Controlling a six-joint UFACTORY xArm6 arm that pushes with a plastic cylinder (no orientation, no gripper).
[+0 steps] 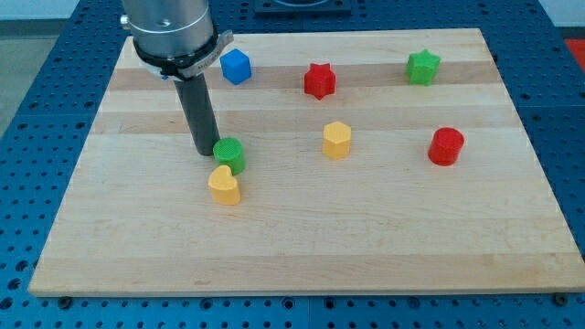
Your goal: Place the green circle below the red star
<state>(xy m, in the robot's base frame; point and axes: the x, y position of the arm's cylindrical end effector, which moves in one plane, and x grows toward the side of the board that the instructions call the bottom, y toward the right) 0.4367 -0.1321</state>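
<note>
Toward the view's left of the pale wooden worktop, my tip sits just to the view's left of the green circle, touching it or very nearly so. I carry no jaws, only a straight dark rod, so nothing is clenched or released; all I can do is shove. The red star lies well apart, up and to the view's right, and the green circle must end up beneath it, toward the view's bottom.

As I judge it, the push should run toward the view's right. A round block tends to slip off a rod that meets it off-centre, so I would keep my tip squarely behind its middle and correct in small steps. The yellow heart-shaped block sits touching or just beside the circle on its lower side; pushing too low could drag it along. The yellow hexagon-like block stands just below the star, near where the circle should finish, so the circle may have to stop beside it or pass beneath it.

All the blocks look like smooth moulded plastic with flat tops, and the worktop shows fine grain in long strips, so sliding should be easy. Elsewhere stand a blue cube, a green star and a red cylinder.
</note>
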